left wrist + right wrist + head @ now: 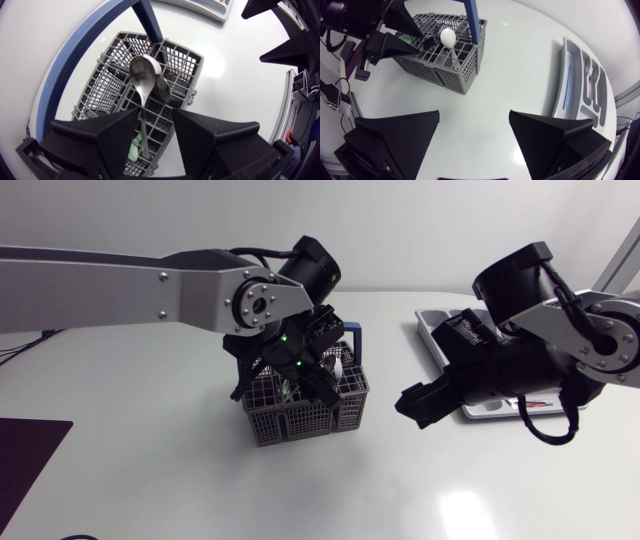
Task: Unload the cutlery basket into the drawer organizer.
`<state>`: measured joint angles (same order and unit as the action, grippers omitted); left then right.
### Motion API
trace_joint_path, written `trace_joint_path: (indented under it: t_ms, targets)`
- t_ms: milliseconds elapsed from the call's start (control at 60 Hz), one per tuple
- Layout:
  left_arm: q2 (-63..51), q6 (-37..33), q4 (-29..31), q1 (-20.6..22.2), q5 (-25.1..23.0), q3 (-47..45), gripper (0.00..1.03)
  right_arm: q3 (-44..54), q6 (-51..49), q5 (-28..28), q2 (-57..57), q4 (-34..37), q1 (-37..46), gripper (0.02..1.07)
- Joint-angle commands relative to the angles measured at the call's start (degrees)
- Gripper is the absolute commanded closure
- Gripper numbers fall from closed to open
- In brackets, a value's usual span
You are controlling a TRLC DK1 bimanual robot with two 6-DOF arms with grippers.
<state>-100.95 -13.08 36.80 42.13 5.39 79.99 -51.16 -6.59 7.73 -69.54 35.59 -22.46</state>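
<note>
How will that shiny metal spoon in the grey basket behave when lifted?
The shiny metal spoon likely stays stiff. Its thin, polished handle may slip or pivot between the fingers of the left gripper. Its bowl stands uppermost, so it could tip.

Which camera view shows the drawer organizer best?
The right wrist view: there the drawer organizer lies almost whole, with its compartments visible. In the head view the right arm covers much of it. The left wrist view catches only one corner.

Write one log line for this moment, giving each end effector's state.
left end effector: open, spoon between fingers, over basket | right end effector: open, empty, above table
</note>
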Motion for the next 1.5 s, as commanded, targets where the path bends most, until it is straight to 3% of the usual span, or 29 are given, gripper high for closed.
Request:
trace_joint_path:
  t_ms: [0, 367, 700, 1150, 1300, 1483]
  targets:
    - [-1.4, 1.3, -0.7, 0.4, 0.9, -2.4, 0.54, 1.9, -1.1, 0.4, 0.9, -0.5, -0.2, 0.07]
    - [-2.9, 1.7, -4.4, 1.9, 9.5, -4.6, 0.63, 3.7, -1.3, 0.4, 1.8, -1.5, 0.0, 0.07]
    - [-2.7, 1.5, -5.3, 2.9, 10.1, -4.9, 0.99, 4.9, -1.4, 0.4, 2.8, -1.8, 0.1, 0.07]
    - [2.2, 1.1, -7.2, 2.8, 10.1, -6.2, 0.99, 6.3, -1.4, 0.4, 4.5, -1.8, 0.1, 0.07]
    - [5.6, 0.2, -11.9, 2.4, 9.7, -9.1, 0.99, 6.6, -1.4, 0.3, 4.7, -1.8, 0.1, 0.07]
    - [9.0, -0.8, -22.2, 0.0, 3.8, -15.9, 0.99, 7.6, -1.5, 0.3, 4.9, -1.9, 0.1, 0.07]
